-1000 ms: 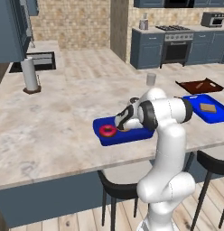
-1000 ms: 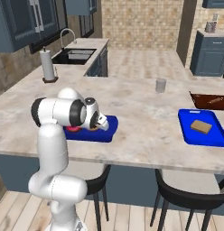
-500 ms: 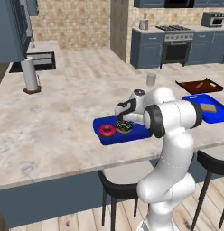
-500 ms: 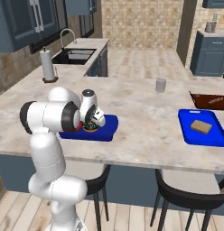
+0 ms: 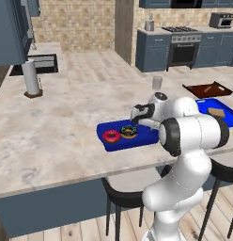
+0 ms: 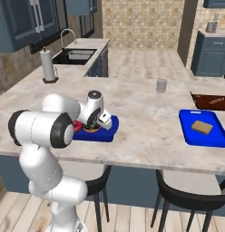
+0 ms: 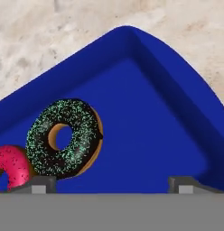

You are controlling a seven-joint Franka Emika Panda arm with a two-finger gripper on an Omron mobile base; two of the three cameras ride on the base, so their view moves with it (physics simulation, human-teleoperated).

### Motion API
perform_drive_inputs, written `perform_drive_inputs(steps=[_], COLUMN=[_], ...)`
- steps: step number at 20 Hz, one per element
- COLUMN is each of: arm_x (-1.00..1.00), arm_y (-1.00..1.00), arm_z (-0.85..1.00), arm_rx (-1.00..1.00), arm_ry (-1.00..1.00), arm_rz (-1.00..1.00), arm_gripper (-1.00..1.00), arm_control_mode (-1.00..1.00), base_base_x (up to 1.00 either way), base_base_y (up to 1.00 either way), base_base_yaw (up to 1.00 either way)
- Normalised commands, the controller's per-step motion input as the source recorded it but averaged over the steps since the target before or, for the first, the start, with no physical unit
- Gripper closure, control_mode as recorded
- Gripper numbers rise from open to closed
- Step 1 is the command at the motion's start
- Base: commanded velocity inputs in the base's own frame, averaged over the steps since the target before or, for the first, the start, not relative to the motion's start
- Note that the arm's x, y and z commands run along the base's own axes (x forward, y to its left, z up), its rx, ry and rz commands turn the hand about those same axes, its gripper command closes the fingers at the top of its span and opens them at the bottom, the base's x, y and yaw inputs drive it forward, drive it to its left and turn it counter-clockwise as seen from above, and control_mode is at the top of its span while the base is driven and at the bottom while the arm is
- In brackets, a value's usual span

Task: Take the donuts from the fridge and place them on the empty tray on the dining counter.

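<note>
Both donuts lie in the blue tray (image 5: 147, 135) now: the pink donut (image 5: 111, 136) and the chocolate sprinkled donut (image 5: 128, 132) touch side by side at the tray's left end, close to the counter (image 5: 57, 127)'s near edge. By the look of it the task is as good as done, with only the pull-away left. The pincer (image 7: 112, 184) hangs low over the tray's bare right end, spread wide and empty, the wrist folded forward from a bent elbow.
</note>
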Motion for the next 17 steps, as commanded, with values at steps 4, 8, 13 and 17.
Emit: perform_drive_inputs(steps=[4,8,13,17], arm_x=[-0.94,-1.00,-1.00,-1.00], arm_y=[0.09,0.48,0.51,0.31], arm_z=[1.00,1.00,1.00,0.93], arm_rx=[0.00,-0.08,-0.36,-0.36], arm_ry=[-0.06,0.02,0.01,0.00], arm_rz=[0.20,0.43,0.55,0.46], arm_gripper=[-1.00,-1.00,-1.00,-1.00], arm_control_mode=[-1.00,-1.00,-1.00,-1.00], base_base_x=[0.00,0.00,0.00,0.00], base_base_y=[0.00,0.00,0.00,0.00], base_base_yaw=[0.00,0.00,0.00,0.00])
